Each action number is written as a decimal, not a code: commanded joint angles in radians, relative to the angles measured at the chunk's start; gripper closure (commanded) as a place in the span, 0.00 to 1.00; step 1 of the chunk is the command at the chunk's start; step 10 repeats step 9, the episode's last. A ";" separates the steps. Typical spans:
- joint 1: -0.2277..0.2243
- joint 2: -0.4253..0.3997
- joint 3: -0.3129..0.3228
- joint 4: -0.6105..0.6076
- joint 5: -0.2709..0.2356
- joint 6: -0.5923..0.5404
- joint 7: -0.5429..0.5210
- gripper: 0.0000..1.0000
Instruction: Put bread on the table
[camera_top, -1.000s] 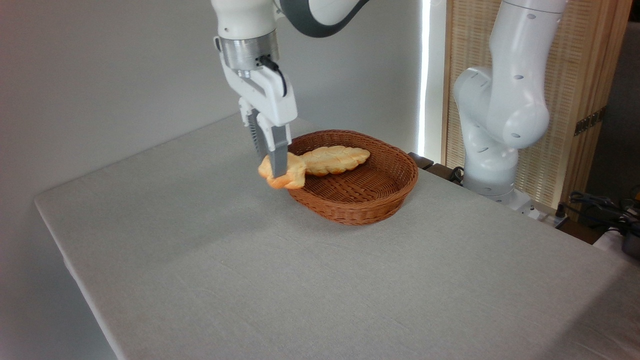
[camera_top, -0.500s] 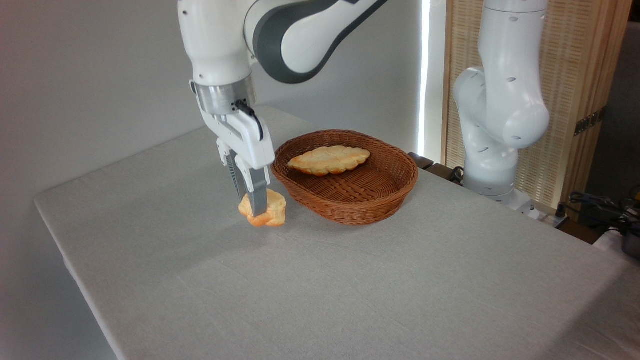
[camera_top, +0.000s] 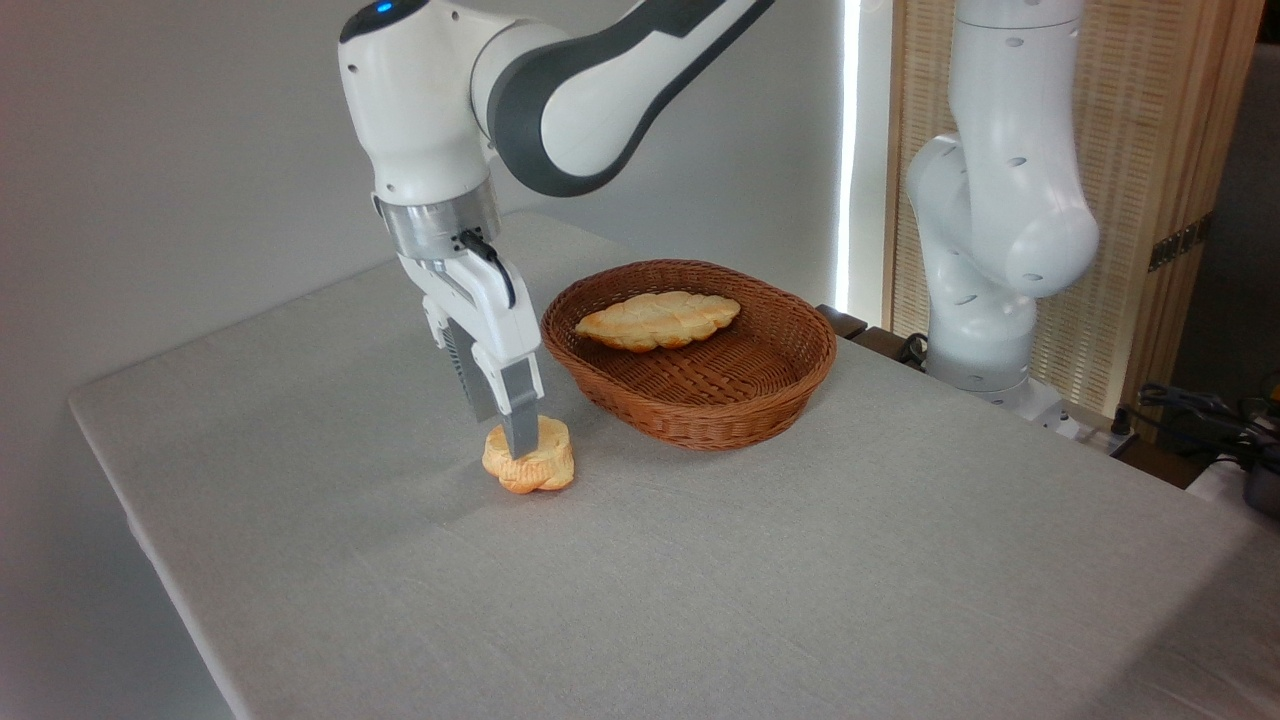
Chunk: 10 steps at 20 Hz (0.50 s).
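The bread (camera_top: 541, 470), a small round golden-brown bun, rests on the grey table (camera_top: 700, 580) just left of the wicker basket. My gripper (camera_top: 507, 440) comes down on it from above, tilted slightly. The grey near finger (camera_top: 520, 425) covers the bun's upper middle, and the far finger is partly hidden behind it. The jaws still hold the bun between them, and its underside touches the cloth.
A brown wicker basket (camera_top: 745, 420) stands right of the bun with a braided oval loaf (camera_top: 658, 319) inside. My arm's white base (camera_top: 985, 300) rises at the back right. Cables and dark gear (camera_top: 1215, 420) lie past the table's right edge.
The gripper carried the bun out over the basket's left rim, moved left and down, and the bun now sits on the table instead of hanging above it.
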 joint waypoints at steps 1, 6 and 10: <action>-0.002 -0.005 0.039 0.080 -0.012 0.009 -0.003 0.00; -0.002 -0.023 0.113 0.086 0.008 0.005 0.013 0.00; -0.002 -0.023 0.125 0.089 0.009 -0.005 0.014 0.00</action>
